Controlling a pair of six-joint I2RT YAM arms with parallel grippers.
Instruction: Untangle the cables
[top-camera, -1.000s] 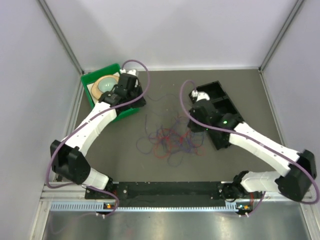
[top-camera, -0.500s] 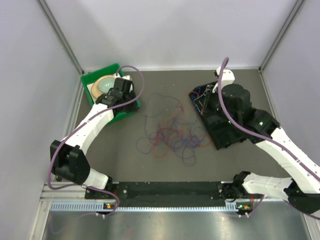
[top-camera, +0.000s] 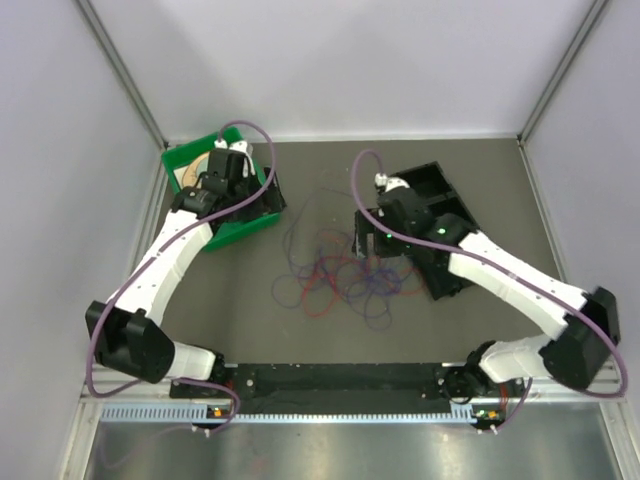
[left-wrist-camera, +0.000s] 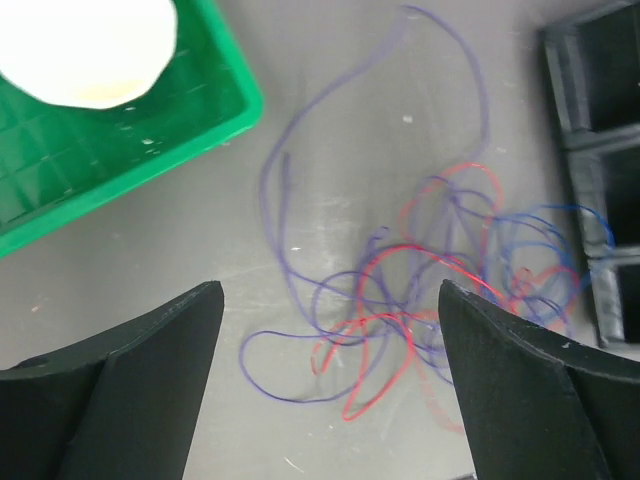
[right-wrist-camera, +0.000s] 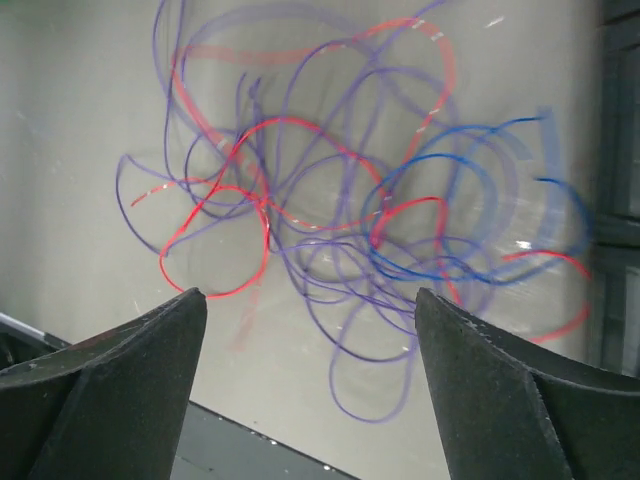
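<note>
- Left tool (left-wrist-camera: 330, 288): released, its two dark fingers (left-wrist-camera: 150, 380) spread wide with nothing between them; it hangs above the worktop with no contact with any item.
- Right tool (right-wrist-camera: 308, 295): released, fingers (right-wrist-camera: 500, 390) spread wide and empty; it hangs above the tangle without touching it.
- Cables (right-wrist-camera: 330, 200): one loose tangle of thin red, blue and purple wires, lying flat on the worktop. The tangle sits directly below the right tool, its loops running under the gap between the fingers and out beyond the tips. From the left tool it lies below and ahead, leaning toward the right-hand finger, with one long purple loop (left-wrist-camera: 290, 150) trailing out toward the green tray.
- Green tray (left-wrist-camera: 230, 110): plastic, ribbed floor, set below the left tool on its left-finger side; in the overhead view the left tool hovers over its edge.
- Pale round object (left-wrist-camera: 90, 40): inside the green tray, cut off by the frame edge, kind not clear.
- Black tray (top-camera: 440, 185): divided into compartments, just beside the right tool on its right-finger side; the blue strands end near its wall.
- Worktop (top-camera: 330, 165): dark grey, lightly scuffed, carrying both trays and the cables.
</note>
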